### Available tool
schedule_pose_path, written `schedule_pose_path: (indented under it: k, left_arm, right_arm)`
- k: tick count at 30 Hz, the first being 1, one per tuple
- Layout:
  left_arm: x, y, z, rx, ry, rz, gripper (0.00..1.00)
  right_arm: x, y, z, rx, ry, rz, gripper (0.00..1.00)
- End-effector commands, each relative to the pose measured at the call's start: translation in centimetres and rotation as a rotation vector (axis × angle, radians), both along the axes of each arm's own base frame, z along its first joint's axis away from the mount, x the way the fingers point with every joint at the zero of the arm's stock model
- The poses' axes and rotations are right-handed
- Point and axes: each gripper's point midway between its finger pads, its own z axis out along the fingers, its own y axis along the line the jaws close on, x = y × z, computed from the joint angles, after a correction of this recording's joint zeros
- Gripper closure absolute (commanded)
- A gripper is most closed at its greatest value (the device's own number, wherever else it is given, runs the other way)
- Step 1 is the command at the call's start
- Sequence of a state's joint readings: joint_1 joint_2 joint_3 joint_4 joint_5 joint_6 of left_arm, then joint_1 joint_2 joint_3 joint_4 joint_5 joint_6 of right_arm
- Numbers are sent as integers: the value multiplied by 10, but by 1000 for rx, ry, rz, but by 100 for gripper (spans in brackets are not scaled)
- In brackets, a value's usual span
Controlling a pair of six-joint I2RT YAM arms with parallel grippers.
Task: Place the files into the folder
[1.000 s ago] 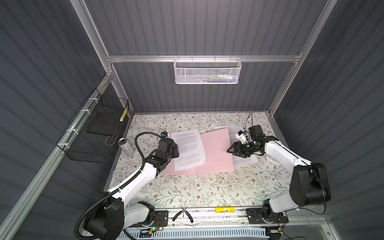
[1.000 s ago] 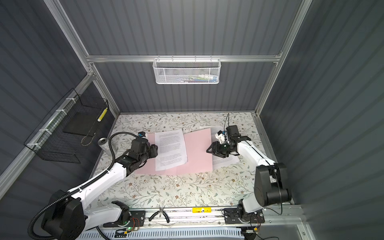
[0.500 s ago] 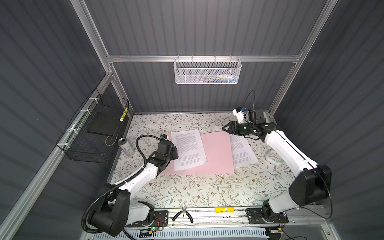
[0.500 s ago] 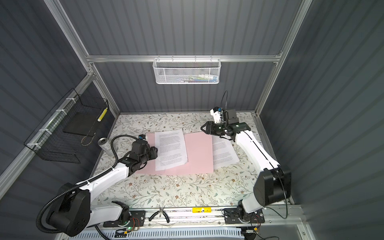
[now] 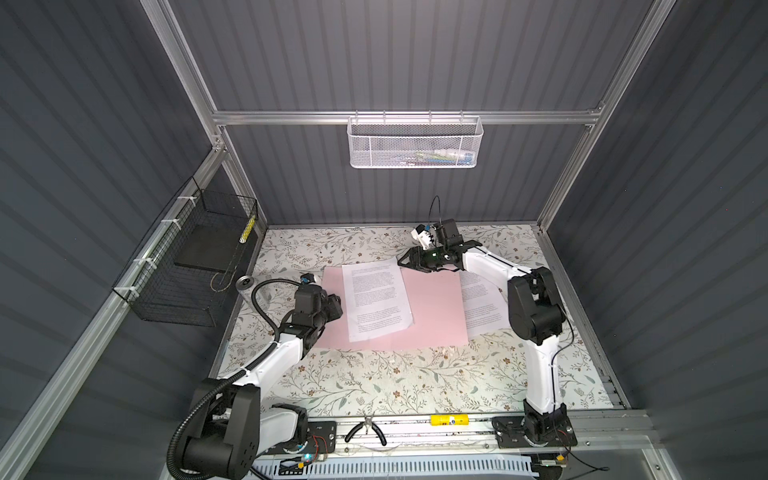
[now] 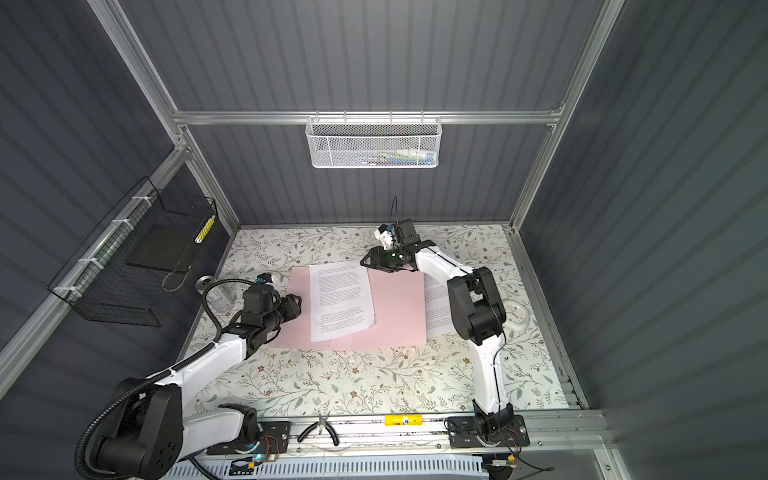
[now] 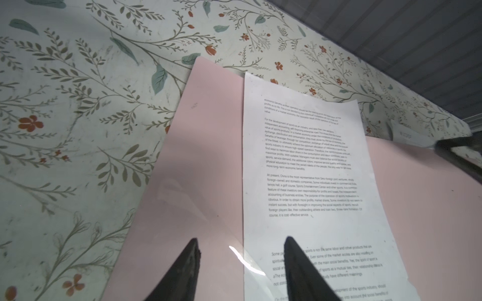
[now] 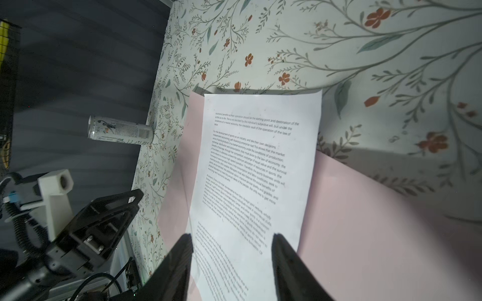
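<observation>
- A black wire basket (image 5: pixel 187 266) hangs on the left wall. A can (image 5: pixel 245 286) stands at the table's (image 5: pixel 374 374) left edge.
- The left gripper (image 5: pixel 338 309) is low at the left edge of the folder (image 5: pixel 432 307), pointing right. In its wrist view the jaws stand apart with nothing between them.
- The pink folder lies flat and spread open mid-table. One printed sheet (image 5: pixel 378 297) lies on its left part, slightly askew.
- The right gripper (image 5: pixel 401 262) hangs over the folder's far edge, by the sheet's far right corner. Its jaws are parted and hold nothing.
- A second printed sheet (image 5: pixel 482 307) lies on the table, tucked under the folder's right edge and partly hidden by the right arm.
</observation>
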State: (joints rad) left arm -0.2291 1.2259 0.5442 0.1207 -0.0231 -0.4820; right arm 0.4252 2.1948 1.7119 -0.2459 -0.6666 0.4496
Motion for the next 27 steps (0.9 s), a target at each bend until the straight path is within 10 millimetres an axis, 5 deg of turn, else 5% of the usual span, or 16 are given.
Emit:
schedule_pose_path:
  k: [1,6,12,20,27]
  left_arm:
    - [2,-7,13,-29,-48,-46,46]
    - [3,-10,19,-27,-78,-69,43]
    - [4,-19,30,-81,-126,-101,25]
    - [-1,-11,37,-52,-167,-74,24]
    - [-9,-1,18,-18,-151,-40,24]
  right_arm:
    - [14,-5,-19,-49,49,-59,46]
    - [18,-5,-35,-65,66,-72,46]
    - [17,-5,-51,-67,103,-88,46]
    - [15,-1,-61,-53,129,-80,47]
    - [12,5,-76,-51,156,-61,48]
